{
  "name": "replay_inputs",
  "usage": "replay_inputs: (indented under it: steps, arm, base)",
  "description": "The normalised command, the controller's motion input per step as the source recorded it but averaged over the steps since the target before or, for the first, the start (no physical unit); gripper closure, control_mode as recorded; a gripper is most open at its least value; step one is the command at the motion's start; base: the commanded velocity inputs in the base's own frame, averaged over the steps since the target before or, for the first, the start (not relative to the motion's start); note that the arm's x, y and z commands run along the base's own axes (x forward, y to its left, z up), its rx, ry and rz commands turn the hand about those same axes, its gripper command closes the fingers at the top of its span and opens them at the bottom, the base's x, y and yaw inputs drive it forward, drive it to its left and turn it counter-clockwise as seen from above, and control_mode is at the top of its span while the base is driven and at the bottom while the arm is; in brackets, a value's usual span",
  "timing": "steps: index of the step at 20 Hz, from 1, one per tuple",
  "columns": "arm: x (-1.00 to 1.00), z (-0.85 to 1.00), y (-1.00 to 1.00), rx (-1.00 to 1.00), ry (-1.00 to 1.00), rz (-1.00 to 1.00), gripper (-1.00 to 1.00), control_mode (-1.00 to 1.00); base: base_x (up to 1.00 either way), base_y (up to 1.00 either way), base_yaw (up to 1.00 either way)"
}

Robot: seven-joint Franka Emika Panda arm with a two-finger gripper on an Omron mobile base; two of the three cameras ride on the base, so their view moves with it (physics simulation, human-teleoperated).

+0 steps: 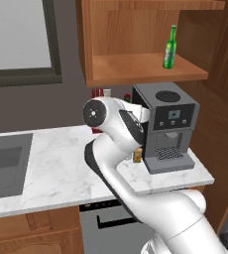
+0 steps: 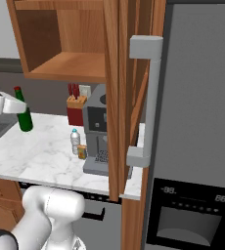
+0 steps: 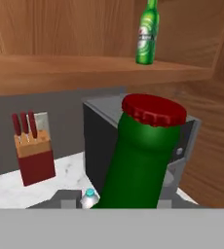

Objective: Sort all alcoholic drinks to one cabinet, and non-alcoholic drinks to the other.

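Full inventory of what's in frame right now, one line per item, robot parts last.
Beer bottle: 1, bright green, upright on the open wall cabinet shelf.
Red-capped bottle: 1, dark green, at the gripper, base well above the counter.
Water bottle: 1, clear with blue cap, on counter beside the coffee machine.
Small jar: 1, yellowish, next to the water bottle.
Knife block: 1, red, against the back wall.
Sink: 1, grey, left end of counter.
Gripper: 1, white, shut on the red-capped bottle.

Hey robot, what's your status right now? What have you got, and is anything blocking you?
Gripper shut on dark green bottle, red cap up. Bright green bottle already on cabinet shelf. Coffee machine stands below that shelf. Water bottle on counter.
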Motion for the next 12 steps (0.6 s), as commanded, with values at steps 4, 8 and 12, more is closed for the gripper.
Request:
replay_inputs:
  steps: [4, 8, 12]
  arm:
    - [-0.14, 0.79, 0.00, 0.06, -0.01, 0.08, 1.00, -1.00]
    - [-0.17, 0.78, 0.00, 0.03, 0.00, 0.03, 1.00, -1.00]
    - [-0.01, 0.70, 0.00, 0.02, -0.03, 0.03, 1.00, -1.00]
  base:
    - [0.00, 0.00, 0.00]
    - [0.00, 0.00, 0.00]
    - [0.00, 0.00, 0.00]
